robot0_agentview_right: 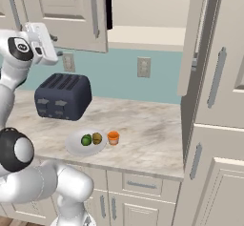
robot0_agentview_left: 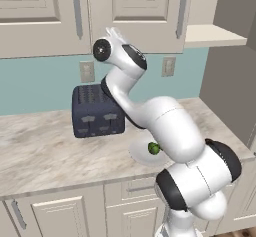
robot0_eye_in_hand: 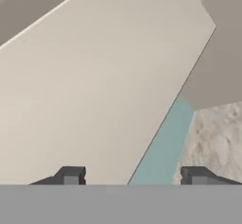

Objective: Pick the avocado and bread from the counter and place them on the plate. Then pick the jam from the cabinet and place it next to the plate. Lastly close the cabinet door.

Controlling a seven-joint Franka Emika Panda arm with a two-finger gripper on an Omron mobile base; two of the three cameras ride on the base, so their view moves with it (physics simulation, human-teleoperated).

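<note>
Avocado (robot0_agentview_right: 86, 140) and bread (robot0_agentview_right: 97, 138) lay on plate (robot0_agentview_right: 74, 146); jam (robot0_agentview_right: 113, 138) beside it. Cabinet door (robot0_agentview_right: 193, 39) stood open: rigid, light, probably best pushed on outer face. Gripper (robot0_eye_in_hand: 131, 176) empty, fingers spread wide.

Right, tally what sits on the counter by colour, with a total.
Green: 1, the avocado
Brown: 1, the bread
Orange: 1, the jam
White: 1, the plate
Dark blue-grey: 1, the toaster
Total: 5
</note>
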